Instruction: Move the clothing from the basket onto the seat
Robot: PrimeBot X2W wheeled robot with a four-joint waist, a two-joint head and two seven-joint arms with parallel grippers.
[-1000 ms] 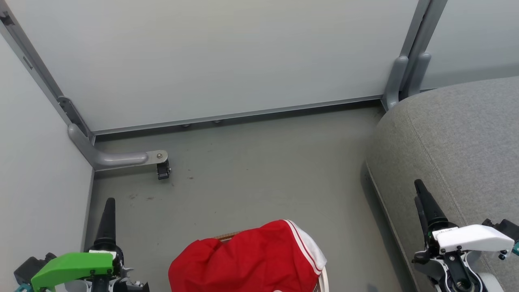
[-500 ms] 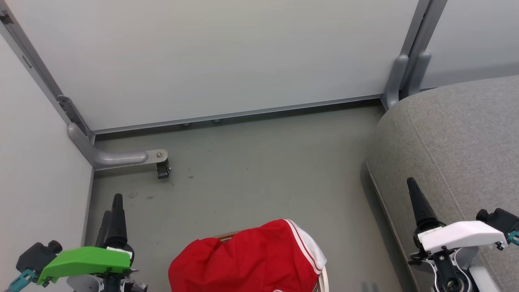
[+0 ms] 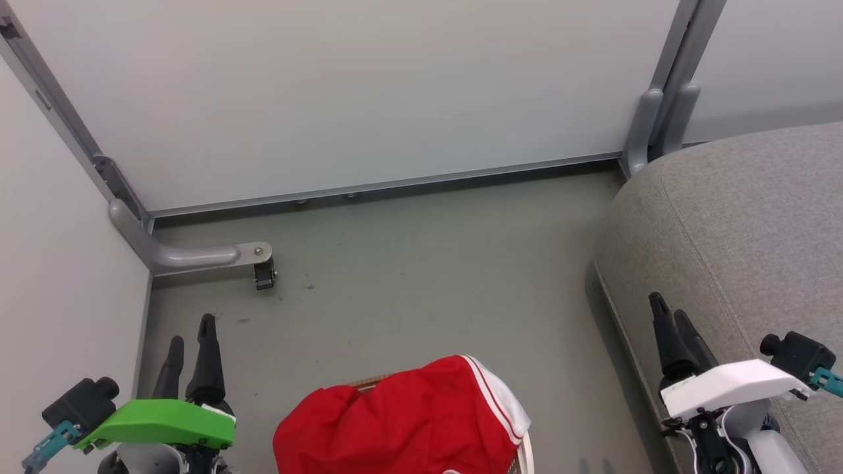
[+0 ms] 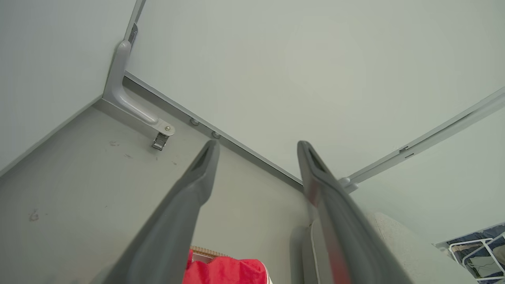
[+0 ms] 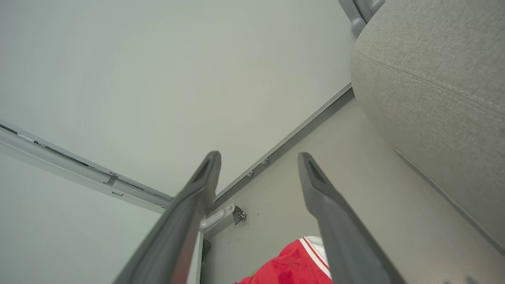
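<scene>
Grey-green floor [image 3: 428,276] runs up to pale partition panels [image 3: 342,92] set in grey metal frames. Under its green cover, the left gripper [image 3: 191,332] has its two long dark fingers spread apart with nothing between them. It hangs above the floor to the left of the heap of bright red clothing with white stripe trim [image 3: 395,421], well apart from it. The right gripper [image 3: 666,308], under a white cover, is likewise wide and empty. It is to the right of the clothing, and its fingers are seen against the edge of the large rounded grey woven-fabric seat [image 3: 744,224].

The clothing lies piled in the oval white basket with a brown woven rim [image 3: 367,382]. Only a short stretch of that rim shows, just beyond the red heap. The seat stands to the right of the clothing, with a strip of bare floor between them. Beyond the clothing and to its left, a curved grey metal foot with a small black caster [image 3: 197,253] juts from the panel corner.
</scene>
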